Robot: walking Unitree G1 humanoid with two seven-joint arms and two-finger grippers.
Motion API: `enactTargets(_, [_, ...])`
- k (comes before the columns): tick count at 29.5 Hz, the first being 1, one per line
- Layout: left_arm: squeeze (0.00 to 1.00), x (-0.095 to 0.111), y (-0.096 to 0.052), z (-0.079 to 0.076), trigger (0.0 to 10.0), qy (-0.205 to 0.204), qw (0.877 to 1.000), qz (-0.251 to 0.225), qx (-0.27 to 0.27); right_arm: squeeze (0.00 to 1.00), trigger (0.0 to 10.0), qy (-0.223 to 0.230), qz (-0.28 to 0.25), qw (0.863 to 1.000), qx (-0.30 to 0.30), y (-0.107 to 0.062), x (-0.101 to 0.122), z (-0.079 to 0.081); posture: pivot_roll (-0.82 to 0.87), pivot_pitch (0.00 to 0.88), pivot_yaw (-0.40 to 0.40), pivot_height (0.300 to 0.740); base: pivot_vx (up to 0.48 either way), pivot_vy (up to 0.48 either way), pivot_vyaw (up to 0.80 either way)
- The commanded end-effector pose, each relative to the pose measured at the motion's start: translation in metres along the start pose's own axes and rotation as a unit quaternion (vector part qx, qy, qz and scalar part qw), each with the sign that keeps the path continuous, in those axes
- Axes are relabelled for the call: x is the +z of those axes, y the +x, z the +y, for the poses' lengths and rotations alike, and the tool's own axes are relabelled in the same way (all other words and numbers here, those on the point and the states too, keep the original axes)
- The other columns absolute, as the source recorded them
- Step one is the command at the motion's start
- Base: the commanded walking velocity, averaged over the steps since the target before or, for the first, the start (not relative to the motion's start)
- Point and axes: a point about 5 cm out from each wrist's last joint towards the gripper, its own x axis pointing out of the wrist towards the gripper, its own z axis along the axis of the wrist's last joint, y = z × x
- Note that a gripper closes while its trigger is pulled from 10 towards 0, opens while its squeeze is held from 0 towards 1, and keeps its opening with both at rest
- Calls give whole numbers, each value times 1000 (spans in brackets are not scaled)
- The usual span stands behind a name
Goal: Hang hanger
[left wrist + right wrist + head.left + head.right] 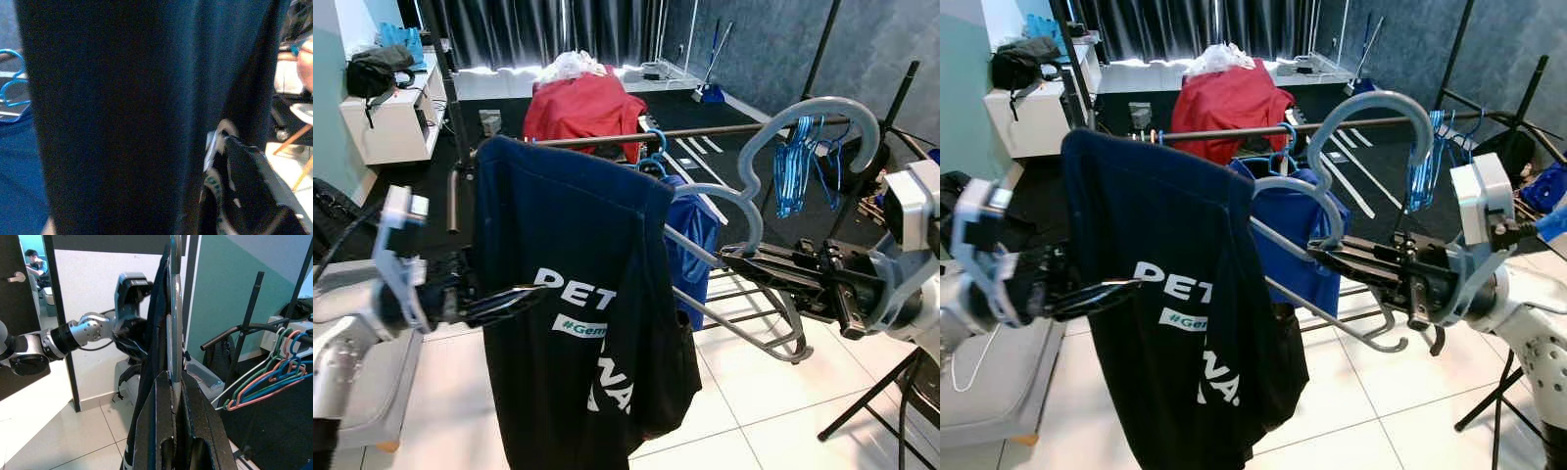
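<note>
A grey hanger (759, 186) carries a dark navy T-shirt (578, 313) with white lettering. Its big hook (822, 113) stands up near the dark clothes rail (705, 132), on my side of it. My right gripper (732, 258) is shut on the hanger's bar just below the neck; in the right wrist view the bar (173, 362) runs between the two fingers. My left gripper (514, 297) reaches in from the left at mid-height and is in front of the shirt, not holding it. Dark cloth covers most of the left wrist view, with one finger (249, 186) at its edge.
Blue hangers (798, 166) and a blue garment (690, 235) hang on the rail. Behind it lies a red cloth (582, 108). A white shelf with a bag (386, 69) stands far left. Black stand legs (871, 401) cross the tiles at right. A person (35, 264) sits beyond a doorway.
</note>
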Motion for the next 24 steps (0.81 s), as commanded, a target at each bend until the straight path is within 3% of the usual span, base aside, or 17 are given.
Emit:
enactTargets(1, [0, -3, 3, 4, 0, 15, 1000, 10, 21, 0, 0, -9, -12, 1000, 4, 2, 6, 0, -48, 22, -23, 740, 0, 0, 0])
enactTargets(6, [0, -3, 4, -1, 0, 15, 1000, 20, -5, 0, 0, -14, -12, 1000, 1, 0, 9, -1, -51, 19, -23, 740, 0, 0, 0])
enactTargets(15, [0, 1, 2, 6, 0, 37, 999, 21, 23, 0, 0, -18, -14, 1000, -7, -2, 10, -3, -52, 10, -21, 740, 0, 0, 0])
enactTargets(22, [0, 10, -16, 31, 0, 73, 992, 21, 106, 0, 0, -21, -3, 999, -30, -11, 10, -7, -55, 9, -23, 740, 0, 0, 0])
enactTargets(24, [0, 17, -28, 42, 0, 88, 985, 19, 147, 0, 0, -20, 5, 999, -44, -16, 9, -8, -55, 7, -25, 740, 0, 0, 0])
